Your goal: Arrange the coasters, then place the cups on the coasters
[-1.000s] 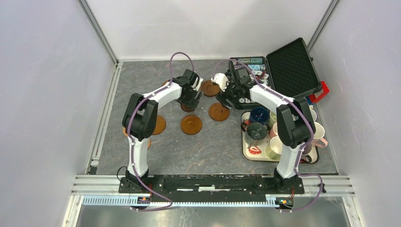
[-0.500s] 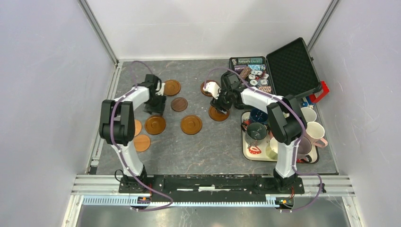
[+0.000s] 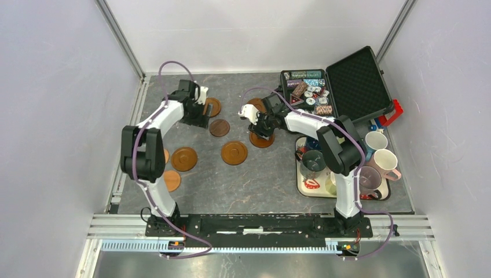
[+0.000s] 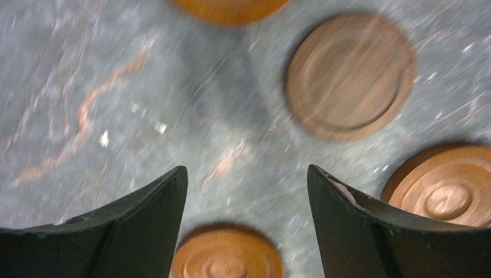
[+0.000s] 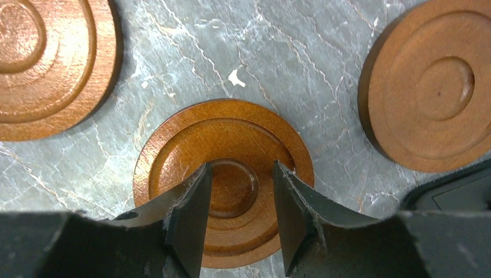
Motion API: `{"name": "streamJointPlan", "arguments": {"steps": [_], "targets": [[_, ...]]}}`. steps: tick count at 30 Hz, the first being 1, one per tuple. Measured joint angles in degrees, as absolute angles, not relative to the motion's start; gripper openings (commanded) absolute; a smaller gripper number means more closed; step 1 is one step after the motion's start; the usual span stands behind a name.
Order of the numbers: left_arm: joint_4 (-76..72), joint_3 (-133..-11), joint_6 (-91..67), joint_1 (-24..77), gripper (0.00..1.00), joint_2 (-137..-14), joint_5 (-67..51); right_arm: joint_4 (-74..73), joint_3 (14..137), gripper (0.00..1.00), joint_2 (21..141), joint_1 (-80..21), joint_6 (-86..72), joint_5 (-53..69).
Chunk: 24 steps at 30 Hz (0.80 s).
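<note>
The right gripper (image 5: 242,168) is down on an orange-brown coaster (image 5: 226,136) at mid-table, just beside the strawberry-print tray (image 3: 310,185). Its jaws are narrowed to a slim gap, and the fingertips (image 5: 194,197) sit either side of the disc's central dimple. They clasp nothing; this looks like a way to press on the flat disc and slide it, since its low edge lying on the table (image 3: 260,191) offers little to pinch. The left gripper (image 4: 248,174) hangs over bare stone at the far left with its jaws wide and nothing between them. A dark brown coaster (image 4: 349,75) lies ahead of it, probably the next piece it will line up. The remaining coasters (image 3: 234,152) lie loosely spread across the left and middle of the table, not yet in any even row, so the arranging step appears to be under way. The cups (image 3: 385,163) are crowded together on the tray at the right, none on a coaster, likely left there until the discs are set. The open poker-chip case (image 3: 312,92) sits behind the tray, apart from the work.
</note>
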State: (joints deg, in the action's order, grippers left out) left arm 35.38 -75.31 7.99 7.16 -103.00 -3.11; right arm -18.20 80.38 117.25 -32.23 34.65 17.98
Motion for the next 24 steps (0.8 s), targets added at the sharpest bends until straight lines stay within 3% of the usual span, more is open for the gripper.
{"name": "streamJointPlan", "arguments": {"steps": [5,10,17,24], "targets": [[32.91,-82.56,6.09,11.97,0.78,-111.11,-2.96,-17.15,80.47,0.50,117.54,-33.21,33.95,18.04],[32.95,-86.54,4.05,14.57,0.68,-117.97,-0.71,-16.78,80.36,0.49,117.54,-33.26,33.67,18.13],[34.17,-85.93,3.75,10.92,0.62,-117.30,2.57,-16.21,81.36,0.48,118.56,-33.36,32.80,19.22],[34.57,-75.99,6.83,2.52,0.60,-110.13,5.34,-14.83,87.35,0.47,123.13,-35.83,31.24,20.18]]}}
